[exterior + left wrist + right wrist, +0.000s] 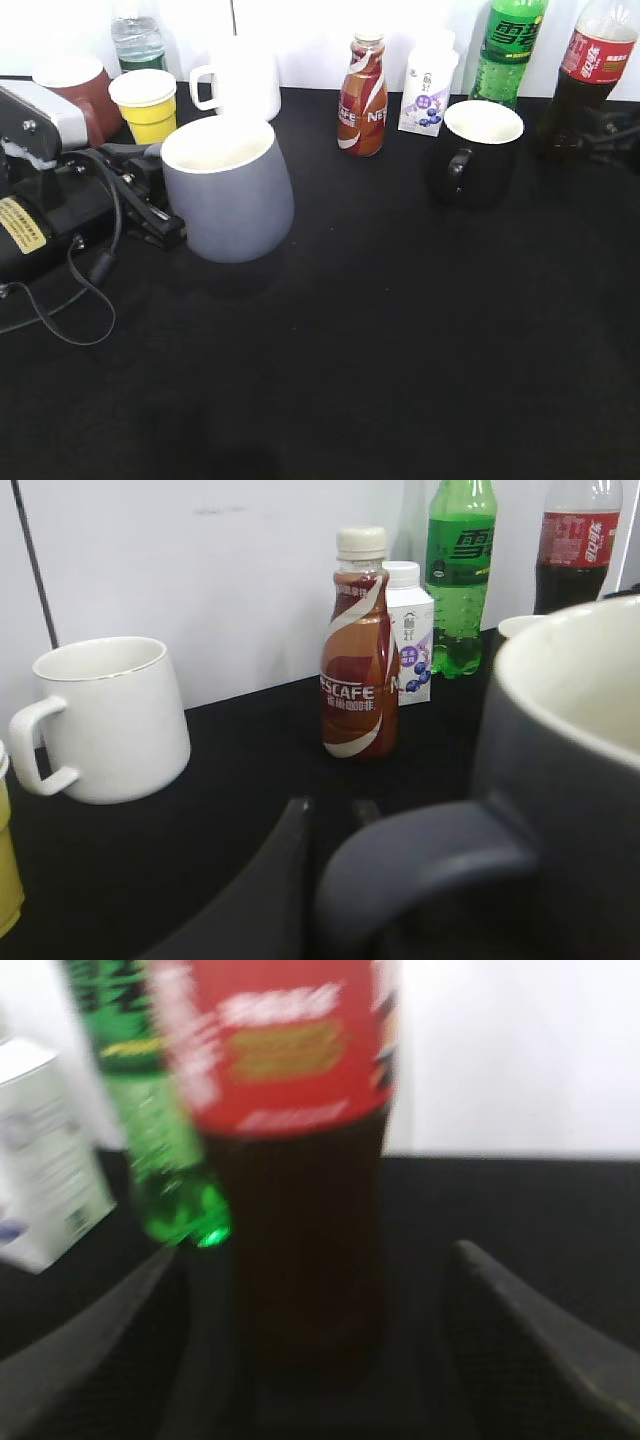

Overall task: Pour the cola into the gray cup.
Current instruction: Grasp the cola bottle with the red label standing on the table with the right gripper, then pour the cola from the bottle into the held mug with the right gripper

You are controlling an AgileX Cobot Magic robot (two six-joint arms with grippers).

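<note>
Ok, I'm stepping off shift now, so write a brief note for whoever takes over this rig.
Left gripper: closed on the gray cup's handle.
Right gripper: open, fingers either side of the cola bottle's base, not yet gripping.
Cup is held up above the left side of the black table and looks empty. Cola stands at back right beside the green bottle.
Done: both arms positioned.
Left: close on the cola, check its cap (out of view here), carry it over, pour.
</note>
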